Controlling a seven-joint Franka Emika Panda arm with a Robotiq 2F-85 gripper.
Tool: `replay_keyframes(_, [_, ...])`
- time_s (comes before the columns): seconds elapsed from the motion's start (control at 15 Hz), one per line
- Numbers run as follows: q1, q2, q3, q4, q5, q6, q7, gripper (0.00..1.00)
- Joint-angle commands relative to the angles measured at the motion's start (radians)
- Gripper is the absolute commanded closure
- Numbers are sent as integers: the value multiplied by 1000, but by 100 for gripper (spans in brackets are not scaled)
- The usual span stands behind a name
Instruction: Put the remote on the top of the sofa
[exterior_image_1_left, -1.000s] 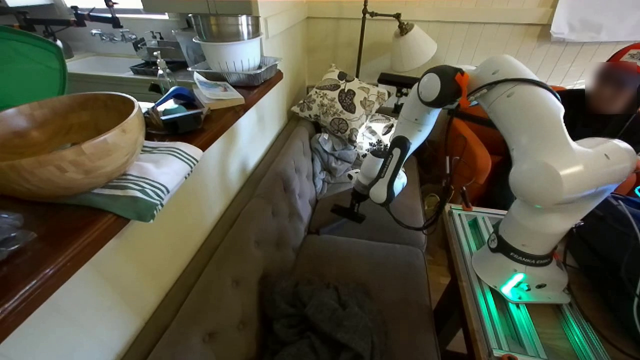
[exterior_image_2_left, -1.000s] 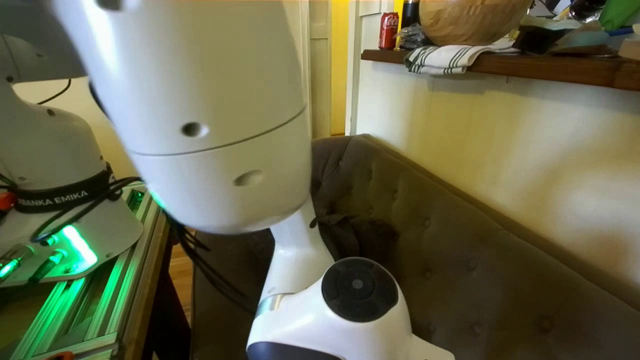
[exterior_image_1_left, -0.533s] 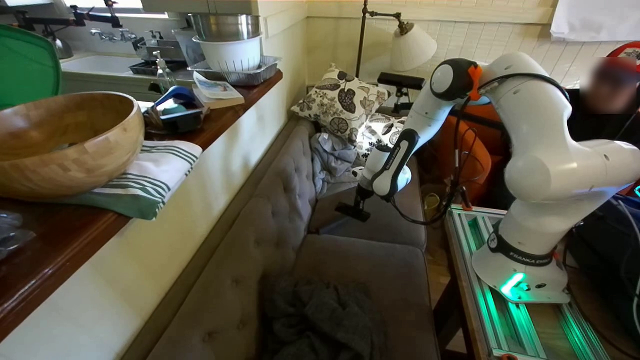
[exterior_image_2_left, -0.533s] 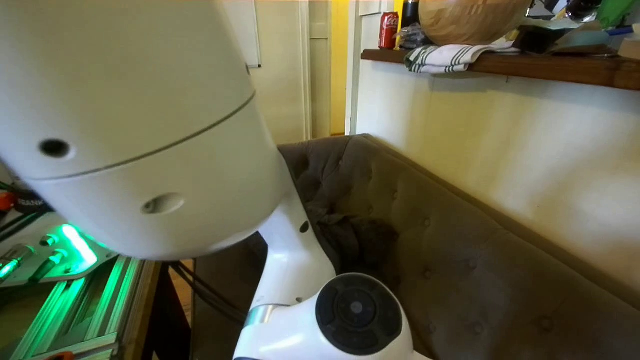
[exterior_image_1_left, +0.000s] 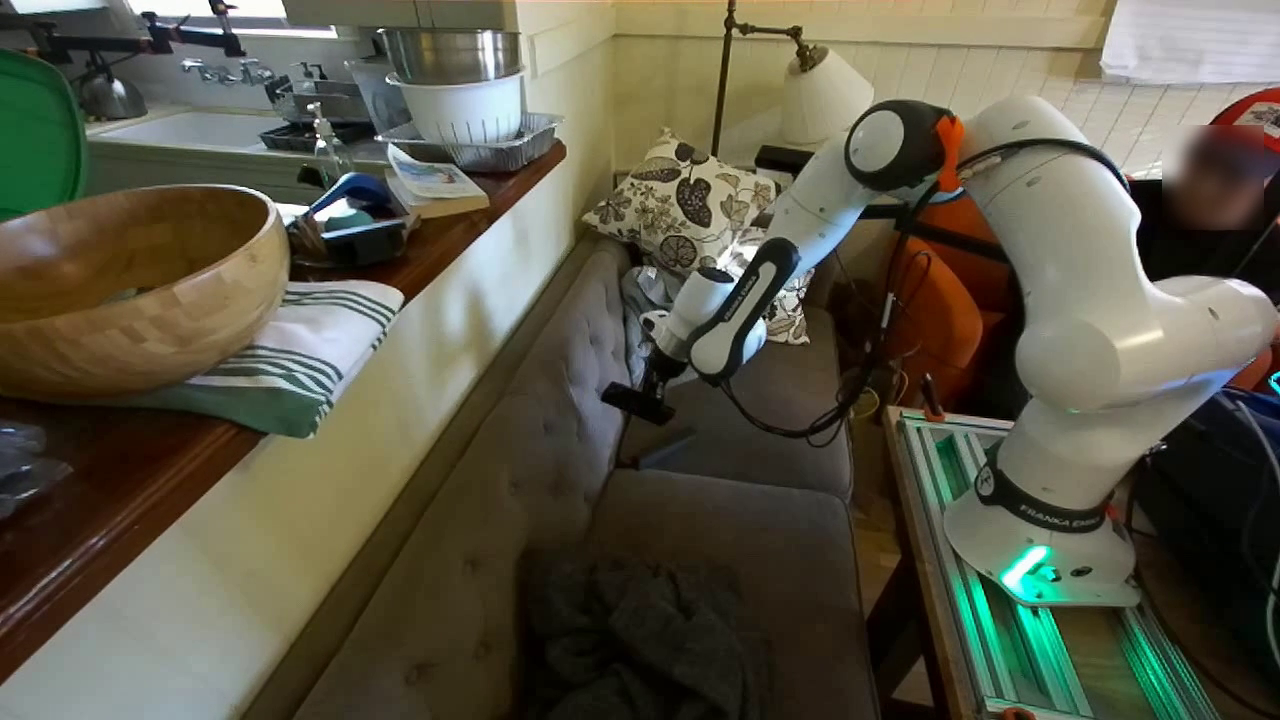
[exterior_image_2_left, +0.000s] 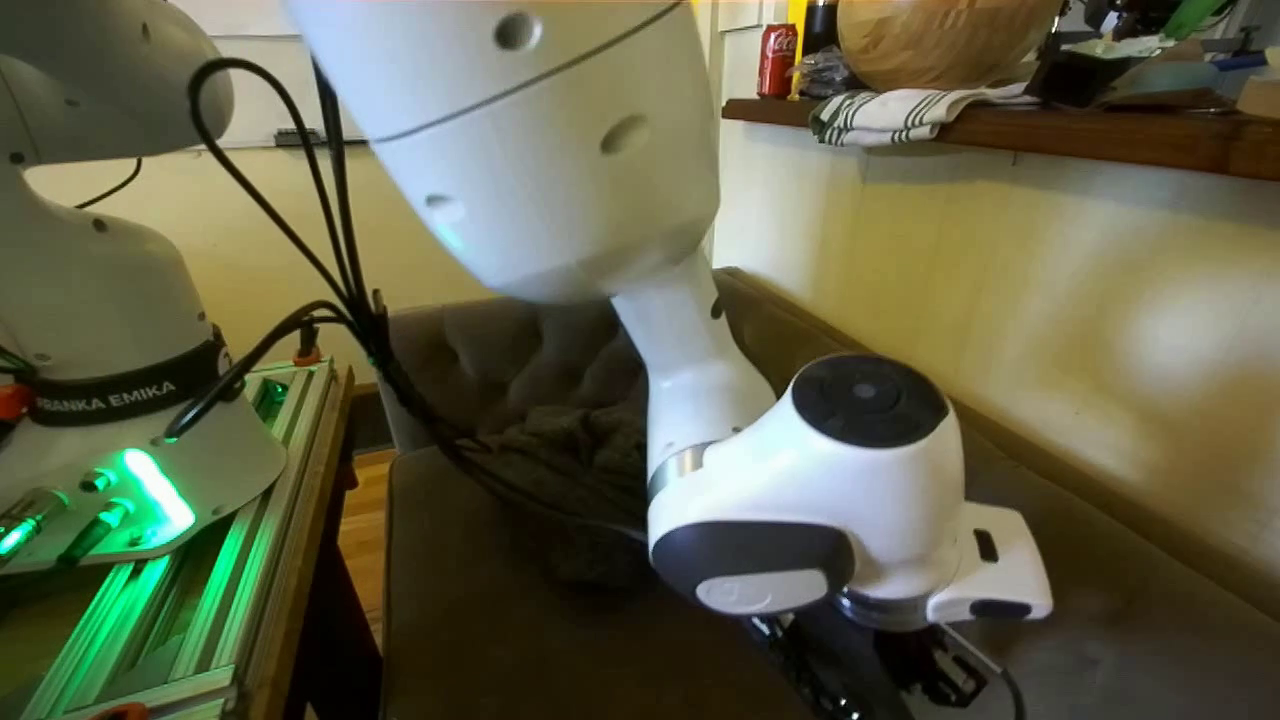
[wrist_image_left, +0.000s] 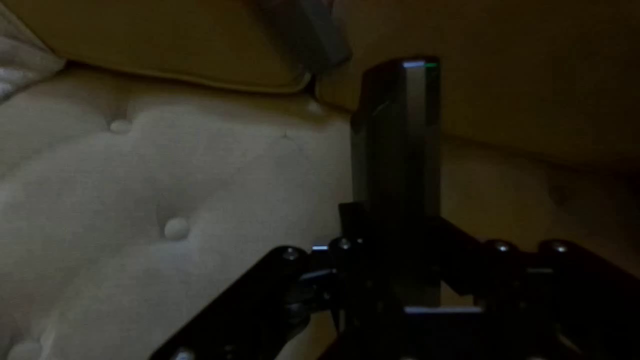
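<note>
At left, a wooden bowl (exterior_image_1_left: 140, 300) rests on a striped towel (exterior_image_1_left: 310, 345). Mid-scene, the gripper (wrist_image_left: 395, 225) is clamped on the slim black remote (exterior_image_1_left: 635, 402) (held over the grey-brown sofa (exterior_image_1_left: 770, 530), near its tufted backrest (exterior_image_1_left: 530, 460)). Patterned pillows (exterior_image_1_left: 690, 200) sit beyond; the white robot arm (exterior_image_1_left: 1085, 240) rises at right.

The remote (wrist_image_left: 395, 145), black, slim and oblong, points lengthwise up the frame right of centre in the wrist view, gripped by its lower part. In an exterior view it slopes down to the right near the centre, seen against the sofa (exterior_image_1_left: 575, 440). The grey-brown fabric sofa runs upward from bottom centre, button-tufted backrest (exterior_image_1_left: 480, 520) on the left, flat seat cushions (exterior_image_1_left: 730, 520) on the right.
</note>
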Motion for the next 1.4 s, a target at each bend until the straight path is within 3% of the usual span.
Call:
replay_keyframes(0.0, [21, -71, 67, -9, 55, -16, -6, 91])
replay_keyframes(0.33, [-166, 4, 402, -19, 95, -26, -62, 91])
replay_keyframes(0.53, [-248, 57, 541, -18, 121, -78, -56, 91])
replay_keyframes(0.67, [-248, 63, 531, -24, 133, -110, -53, 91])
replay_keyframes(0.87, [-196, 42, 419, -39, 130, -91, -35, 91])
replay_keyframes(0.93, [-208, 40, 456, -28, 139, -108, -42, 66])
replay_keyframes(1.13, [-194, 54, 410, -32, 137, -100, -45, 66])
replay_keyframes(1.2, [-193, 54, 410, -32, 137, -100, -45, 91])
replay_keyframes(1.33, [-217, 113, 456, -14, 146, -75, -63, 91])
